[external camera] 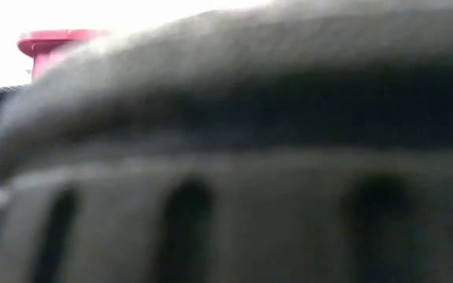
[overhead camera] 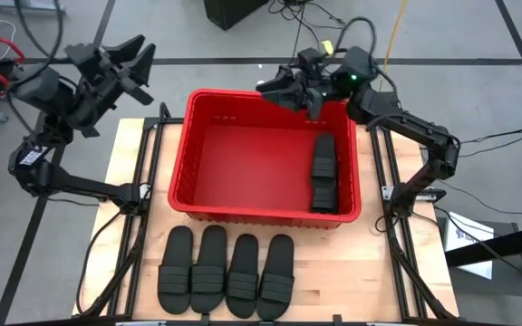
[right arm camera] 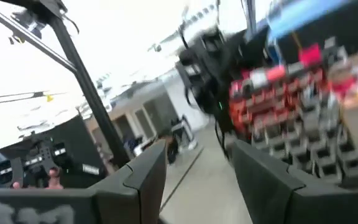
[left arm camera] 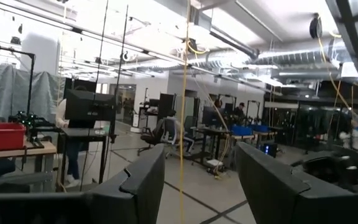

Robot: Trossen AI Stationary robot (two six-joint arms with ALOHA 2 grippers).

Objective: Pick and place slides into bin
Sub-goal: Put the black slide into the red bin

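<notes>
The red bin stands mid-table; its rim also shows in the low view. Two black slides lie inside it along its right wall. Several more black slides lie side by side on the table in front of the bin; one fills the low view. My right gripper is open and empty above the bin's far rim; its wrist view looks into the room. My left gripper is open and empty, raised beyond the table's far left corner.
Black frame rails run along the table's left and right sides. Bare wooden table lies to the right of the row of slides. Cables and equipment lie on the floor beyond the table.
</notes>
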